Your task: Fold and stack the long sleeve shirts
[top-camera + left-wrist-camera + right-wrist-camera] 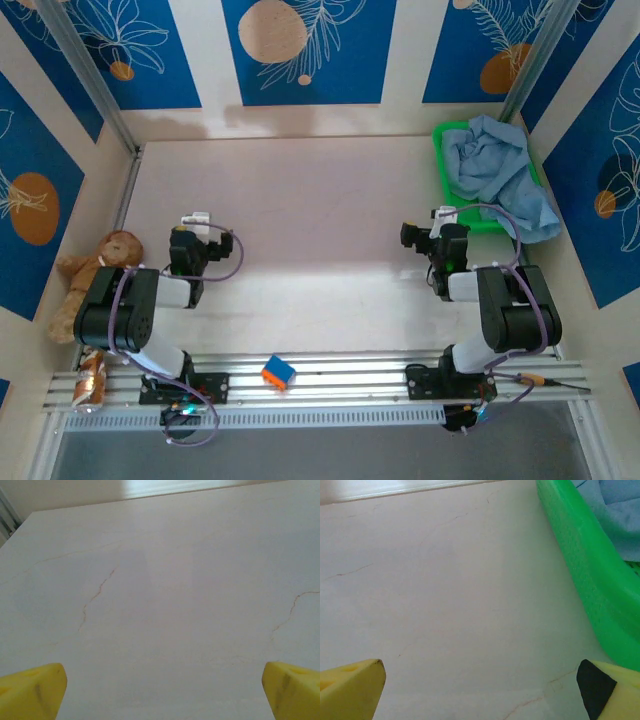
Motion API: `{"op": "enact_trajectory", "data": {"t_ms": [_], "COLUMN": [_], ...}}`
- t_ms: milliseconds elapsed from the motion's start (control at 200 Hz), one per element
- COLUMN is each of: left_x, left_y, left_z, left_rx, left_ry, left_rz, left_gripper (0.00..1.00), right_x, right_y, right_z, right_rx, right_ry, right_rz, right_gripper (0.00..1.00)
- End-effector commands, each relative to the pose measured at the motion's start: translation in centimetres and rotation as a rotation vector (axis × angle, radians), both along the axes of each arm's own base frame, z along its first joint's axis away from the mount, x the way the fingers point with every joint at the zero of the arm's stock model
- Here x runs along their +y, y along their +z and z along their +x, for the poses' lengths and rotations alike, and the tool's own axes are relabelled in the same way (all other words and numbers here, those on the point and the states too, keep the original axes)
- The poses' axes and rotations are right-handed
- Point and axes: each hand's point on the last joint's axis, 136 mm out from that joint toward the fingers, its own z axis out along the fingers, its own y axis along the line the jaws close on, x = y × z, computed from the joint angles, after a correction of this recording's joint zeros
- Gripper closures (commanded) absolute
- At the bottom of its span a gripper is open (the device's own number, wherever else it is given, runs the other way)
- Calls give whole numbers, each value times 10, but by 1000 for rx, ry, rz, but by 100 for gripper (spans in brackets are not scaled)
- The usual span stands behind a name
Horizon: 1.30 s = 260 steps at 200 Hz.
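Long sleeve shirts (495, 168): where do they lie? (Student)

Crumpled in one light blue heap inside the green basket (441, 165), at 1 o'clock on the worktop (320, 200). One fold spills over the basket's rim toward 5 o'clock. How many garments the heap holds cannot be told. (Tutor)

And the end effectors? (Student)

Left end effector (164, 682) at 9 o'clock, right end effector (482, 680) at 3 o'clock. Both have their fingers spread wide, pinching nothing, above bare worktop. The basket wall lies at 1 o'clock of the right one, near but apart. (Tutor)

Step in hand? (Student)

Judged: fetching has not begun and nothing is folded. The next move calls for the right arm to reach over the rim, pinch a single layer of the thin cloth, and draw one shirt out to the middle for spreading. (Tutor)
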Motion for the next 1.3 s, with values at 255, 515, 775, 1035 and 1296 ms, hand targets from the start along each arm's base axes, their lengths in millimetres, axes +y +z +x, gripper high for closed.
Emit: {"op": "enact_trajectory", "data": {"t_ms": [255, 515, 775, 1035, 1296], "left_x": [-3, -3, -7, -52, -195], "left_y": [7, 6, 13, 182, 224], "left_z": [4, 4, 4, -23, -86], "left_rx": [-21, -20, -22, 90, 410], "left_ry": [-23, -23, -43, -90, -475], "left_rz": [1, 1, 5, -155, -321], "left_gripper": [0, 0, 0, 0, 0], "right_x": [0, 0, 2, 116, 39], "right_y": [13, 13, 20, 93, 152], "right_z": [8, 8, 8, -63, -52], "right_rx": [-51, -49, -75, 288, 520], "right_ry": [9, 10, 12, 108, -190], "right_rz": [-2, -1, -11, 19, 208], "right_gripper": [1, 1, 1, 0, 0]}}
